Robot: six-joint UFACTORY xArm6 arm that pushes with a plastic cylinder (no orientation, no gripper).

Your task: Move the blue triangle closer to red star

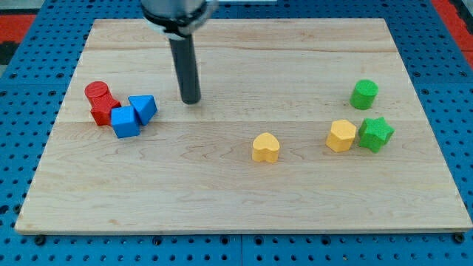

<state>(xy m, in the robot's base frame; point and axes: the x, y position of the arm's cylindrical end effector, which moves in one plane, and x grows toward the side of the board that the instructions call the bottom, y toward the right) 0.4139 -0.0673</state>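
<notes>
The blue triangle (143, 108) lies at the view's left on the wooden board (244, 185). A blue cube (125, 121) touches it on its lower left. The red star (103, 112) sits just left of the blue cube, partly hidden by it, with a red cylinder (97, 92) touching it above. My tip (191, 100) stands on the board to the right of the blue triangle, a short gap away, slightly higher in the view.
A yellow heart (265, 147) lies near the board's middle. At the view's right are a green cylinder (363, 94), a yellow hexagon-like block (341, 136) and a green star (375, 134) touching it.
</notes>
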